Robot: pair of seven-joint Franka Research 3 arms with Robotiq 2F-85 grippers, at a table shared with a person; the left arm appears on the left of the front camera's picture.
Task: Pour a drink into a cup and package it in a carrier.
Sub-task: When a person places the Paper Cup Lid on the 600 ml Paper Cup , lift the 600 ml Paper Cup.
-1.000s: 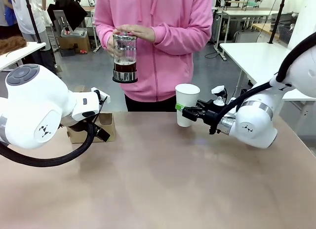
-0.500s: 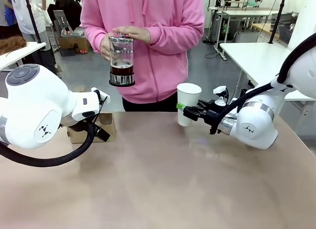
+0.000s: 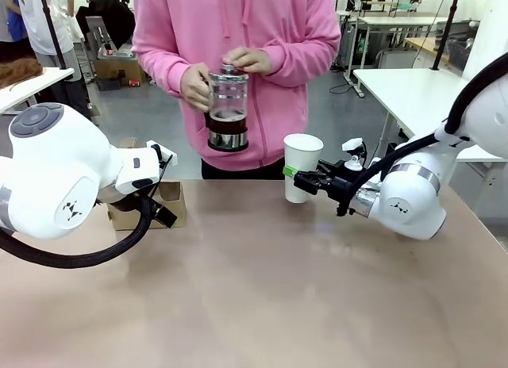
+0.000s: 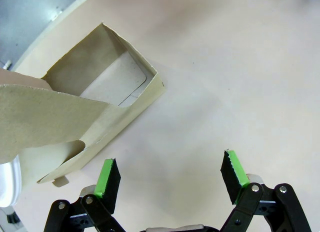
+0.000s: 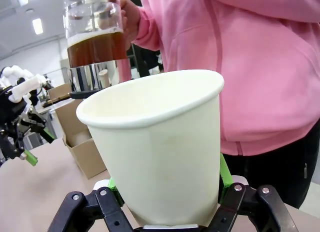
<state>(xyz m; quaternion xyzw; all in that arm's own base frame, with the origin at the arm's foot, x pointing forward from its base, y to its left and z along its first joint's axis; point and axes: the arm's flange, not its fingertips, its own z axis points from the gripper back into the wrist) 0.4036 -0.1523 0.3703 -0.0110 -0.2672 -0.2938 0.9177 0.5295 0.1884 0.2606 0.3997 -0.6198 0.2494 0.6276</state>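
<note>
A tall white paper cup (image 3: 302, 166) is held upright above the table's far edge, and my right gripper (image 3: 295, 176) is shut on its lower half. In the right wrist view the cup (image 5: 160, 142) sits between the green pads (image 5: 224, 176). The person holds a glass press jug (image 3: 228, 110) in both hands just left of and above the cup, with the dark drink (image 5: 95, 48) in its lower part. The brown cardboard carrier (image 3: 168, 205) stands at the far left, partly hidden by my left arm. My left gripper (image 4: 170, 173) hangs open beside the carrier (image 4: 100, 112), holding nothing.
The person in a pink top (image 3: 270, 51) stands at the far side of the table (image 3: 262, 289). My bulky left arm (image 3: 55, 182) covers the left side. White tables and other gear stand farther back.
The person has brought the jug slightly down and to the right, still left of and above the cup. Neither arm has visibly moved.
</note>
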